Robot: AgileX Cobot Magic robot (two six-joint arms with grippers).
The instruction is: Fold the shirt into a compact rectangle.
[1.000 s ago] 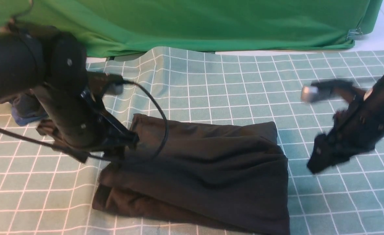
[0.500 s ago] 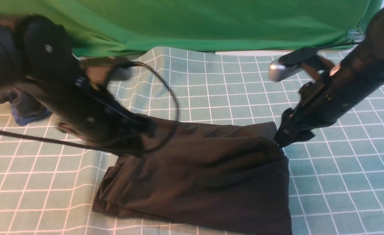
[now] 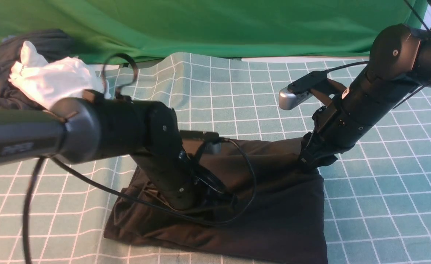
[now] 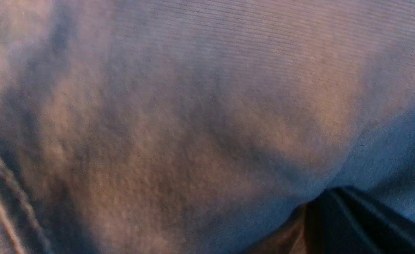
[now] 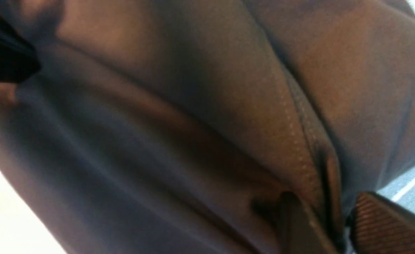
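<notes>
Black cotton now has both arms down on it, where a second ago they stood off its two sides. The left tool [image 3: 215, 196] has crossed in from nine o'clock and clenched into the cloth near the middle of the shirt [image 3: 274, 216]; its wrist view is nothing but fabric. The right tool [image 3: 310, 161] has come to the far corner at about two o'clock and straddles a stitched hem [image 5: 299, 155], its jaws narrowing; whether it grips yet I cannot tell. Probably another fold is about to start. On the checked table [image 3: 384, 205] the shirt lies as a rumpled, layered, roughly rectangular slab.
</notes>
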